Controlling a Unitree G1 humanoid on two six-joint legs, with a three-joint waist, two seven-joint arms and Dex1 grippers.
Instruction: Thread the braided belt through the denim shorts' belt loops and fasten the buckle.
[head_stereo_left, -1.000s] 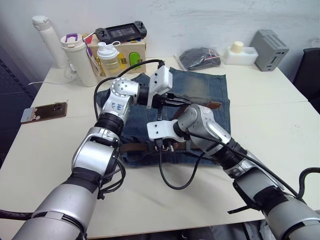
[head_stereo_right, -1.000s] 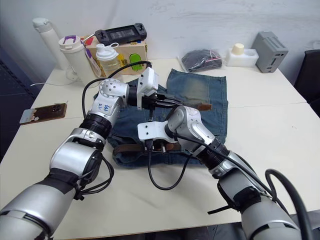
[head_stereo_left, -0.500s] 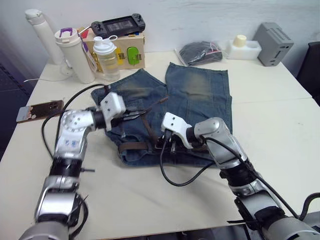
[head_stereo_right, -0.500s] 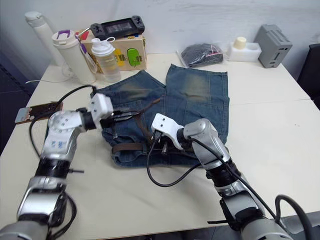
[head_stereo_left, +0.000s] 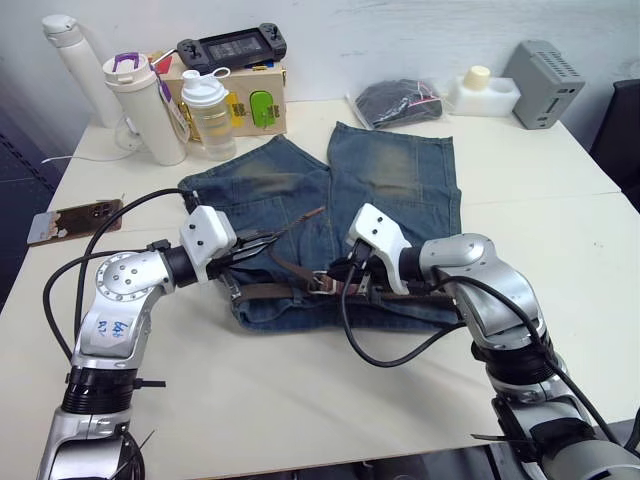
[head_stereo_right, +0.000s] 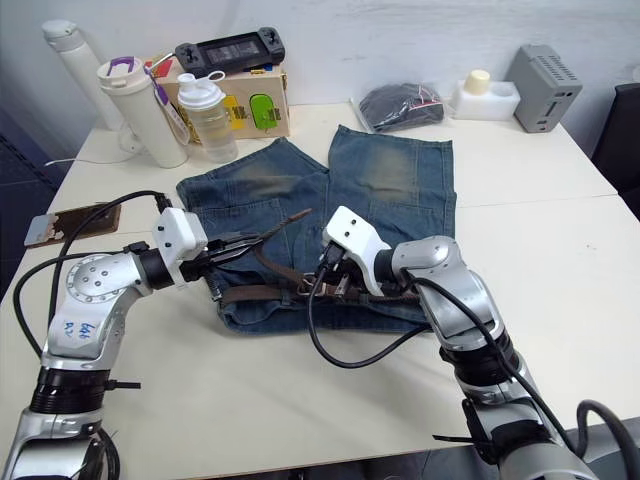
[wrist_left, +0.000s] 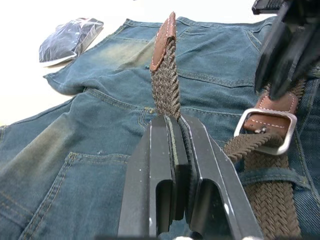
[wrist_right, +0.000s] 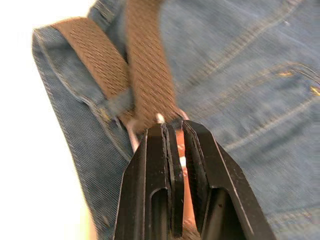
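While the faded blue denim shorts (head_stereo_left: 330, 215) lie flat mid-table, waistband toward the robot, the left gripper (wrist_left: 176, 131) pinches the dark-brown braided belt (wrist_left: 165, 82) near its leather tip, which angles up toward the legs. The right gripper (wrist_right: 175, 132) clamps the strap at the square silver buckle (wrist_left: 265, 129) on the waistband. Bare tabletop (head_stereo_left: 560, 230) surrounds both.

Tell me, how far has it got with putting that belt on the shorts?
The braided belt already lies along the waistband of the denim shorts, under at least one belt loop. The left gripper pinches the belt's leather-tipped end; the right gripper holds at the buckle. Left: fastening the buckle.
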